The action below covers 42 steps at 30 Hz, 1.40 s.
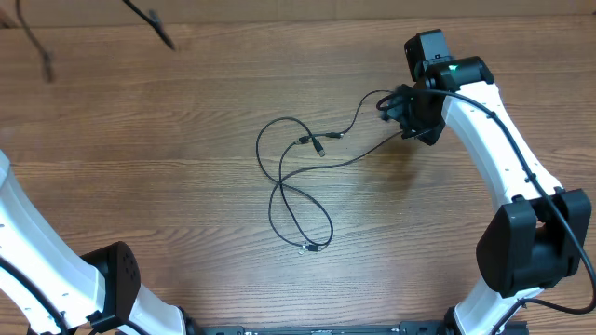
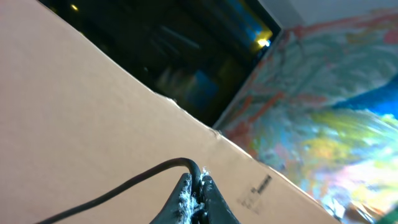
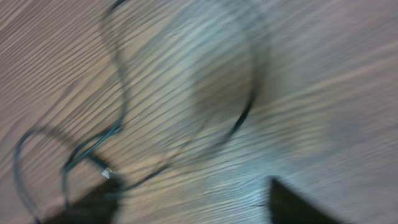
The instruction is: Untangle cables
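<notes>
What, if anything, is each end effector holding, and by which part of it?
The left end effector pinches a black cable; which part cannot be told. The right end effector looks open and empty, though its view is blurred.

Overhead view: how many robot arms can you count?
2. The left arm enters at the lower-left corner, mostly cropped; the right arm reaches from the lower right to the cables.

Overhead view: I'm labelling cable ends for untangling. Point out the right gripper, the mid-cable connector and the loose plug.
right gripper (image 1: pixel 399 110), overhead view, midway between its fingertips.
mid-cable connector (image 1: pixel 318 142), overhead view, on the connector body.
loose plug (image 1: pixel 312 247), overhead view, on the plug at the lower loop's end.
</notes>
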{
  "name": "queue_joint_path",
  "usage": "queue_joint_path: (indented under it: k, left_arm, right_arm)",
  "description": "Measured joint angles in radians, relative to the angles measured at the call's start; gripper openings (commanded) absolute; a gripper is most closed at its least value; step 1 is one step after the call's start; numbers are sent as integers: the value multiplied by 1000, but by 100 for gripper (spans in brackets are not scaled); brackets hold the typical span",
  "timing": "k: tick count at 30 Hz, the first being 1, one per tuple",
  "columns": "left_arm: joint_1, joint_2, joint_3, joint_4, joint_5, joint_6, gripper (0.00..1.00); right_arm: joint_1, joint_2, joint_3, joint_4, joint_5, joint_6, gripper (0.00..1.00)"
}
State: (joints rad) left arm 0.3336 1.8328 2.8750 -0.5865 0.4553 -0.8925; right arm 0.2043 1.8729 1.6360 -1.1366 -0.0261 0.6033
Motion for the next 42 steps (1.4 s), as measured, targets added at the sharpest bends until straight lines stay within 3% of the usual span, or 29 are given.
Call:
queue_joint_path:
  k: [4,15,19,28,36,38,41,42]
  left_arm:
    - [-27,0,0,-40,69,-29,4]
    - [-201,0,1,-440,283,-180,4]
    - [-302,0,1,-601,309,-275,4]
    - [-360,0,1,-670,312,-348,4]
    - [-360,0,1,-665,274,-382,4]
    - [-360,0,1,-631,274,-400,4]
    - [-360,0,1,-610,278,-427,4]
    - [-360,0,1,-601,282,-438,4]
  right_arm:
    - [17,0,0,37,-170,-126,100]
    - [33,0,110,117,-709,-420,100]
    - [62,0,159,230,-937,-493,100]
    - [174,0,159,394,-1044,-518,100]
    - [191,0,159,410,-1062,-519,99]
    - [193,0,159,411,-1058,-520,87]
    - [204,0,159,412,-1013,-520,49]
    - [211,0,159,411,-1000,-520,42]
